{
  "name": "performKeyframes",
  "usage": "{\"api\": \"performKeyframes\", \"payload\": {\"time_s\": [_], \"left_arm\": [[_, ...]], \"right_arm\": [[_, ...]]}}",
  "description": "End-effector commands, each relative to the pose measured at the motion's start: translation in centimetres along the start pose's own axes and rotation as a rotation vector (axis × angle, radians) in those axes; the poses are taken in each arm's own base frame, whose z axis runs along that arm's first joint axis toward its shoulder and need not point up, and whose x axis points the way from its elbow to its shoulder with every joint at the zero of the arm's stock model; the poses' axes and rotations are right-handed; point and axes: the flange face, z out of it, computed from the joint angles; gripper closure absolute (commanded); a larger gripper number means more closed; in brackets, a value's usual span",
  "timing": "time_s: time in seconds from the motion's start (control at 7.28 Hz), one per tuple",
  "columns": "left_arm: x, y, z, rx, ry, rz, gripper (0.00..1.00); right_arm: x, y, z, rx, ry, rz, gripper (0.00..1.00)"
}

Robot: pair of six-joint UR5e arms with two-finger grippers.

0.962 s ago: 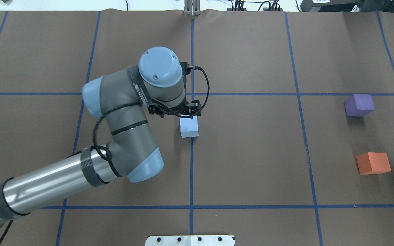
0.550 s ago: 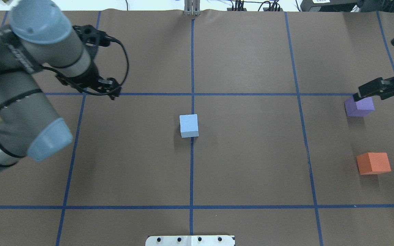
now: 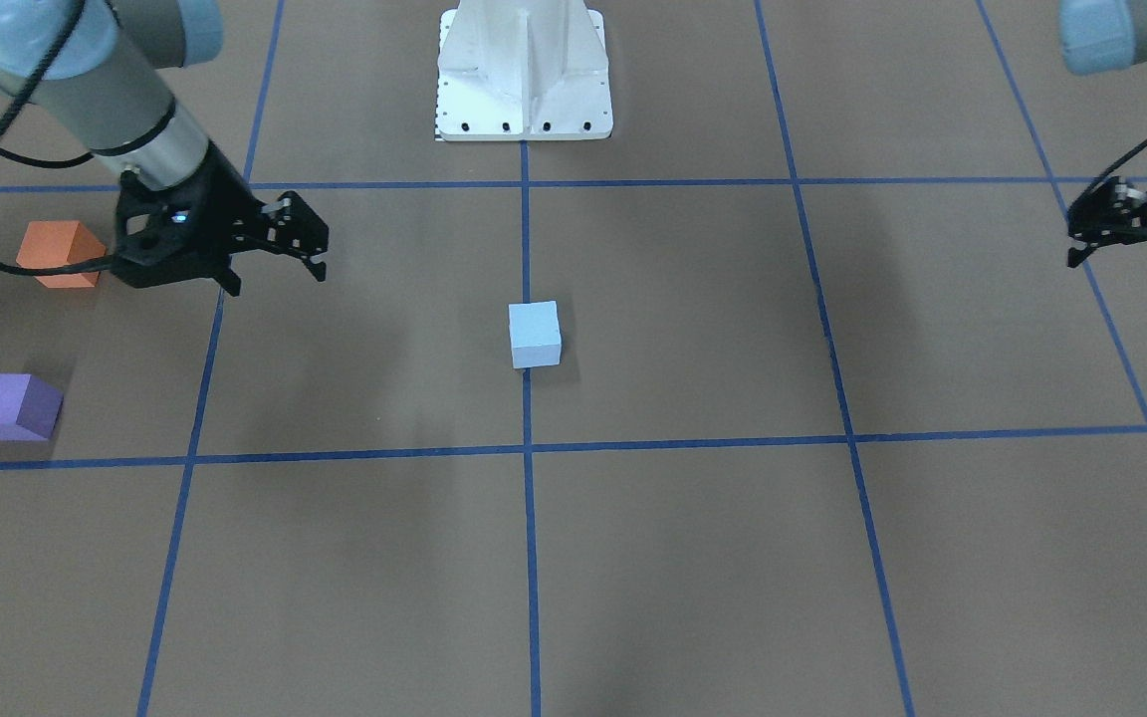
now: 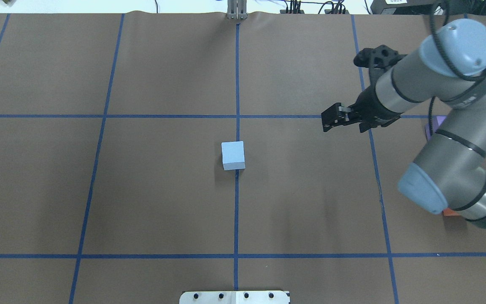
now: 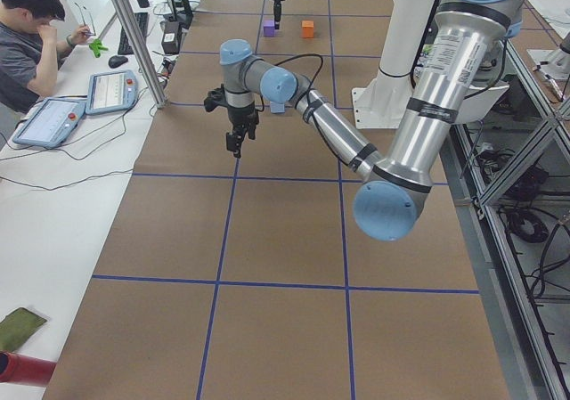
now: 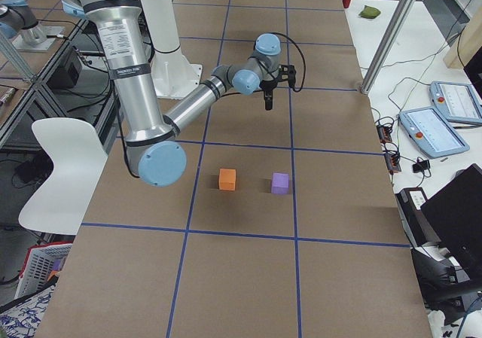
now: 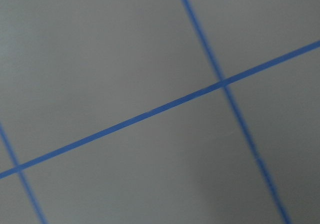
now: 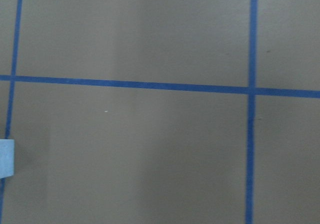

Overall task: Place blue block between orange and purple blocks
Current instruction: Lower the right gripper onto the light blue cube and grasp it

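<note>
The blue block (image 4: 233,155) sits flat in the middle of the tabletop (image 4: 163,202), on one of the blue tape lines (image 4: 236,84), and nothing is touching it. The orange block (image 3: 56,254) and the purple block (image 3: 11,406) stand on the robot's right side. The orange one is closer to the robot's edge and the purple one farther out, with a bare gap between them.

The right claw (image 3: 277,281) hangs above the tabletop between the blue block and that pair, well apart from the blue block. Its fingers are spread wide and hold nothing. From overhead, the right arm covers most of both the orange and the purple block.

The left claw (image 3: 1126,269) is over the opposite side of the tabletop, also spread wide and empty.
</note>
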Motion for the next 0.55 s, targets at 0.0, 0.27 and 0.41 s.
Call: {"api": "performKeyframes", "payload": {"time_s": [0.0, 0.27, 0.41], "left_arm": [[-14.3, 8.8, -0.4, -0.001, 0.005, -0.170, 0.00], [-20.7, 12.6, -0.2, 0.013, 0.019, -0.306, 0.00], [-20.8, 12.4, -0.1, 0.016, 0.021, -0.308, 0.00]], "right_arm": [[-11.2, 1.1, 2.4, 0.018, 0.062, 0.024, 0.00], [-17.4, 2.0, 5.9, 0.035, 0.096, 0.021, 0.00], [-19.5, 2.6, 7.6, 0.039, 0.116, 0.011, 0.00]]}}
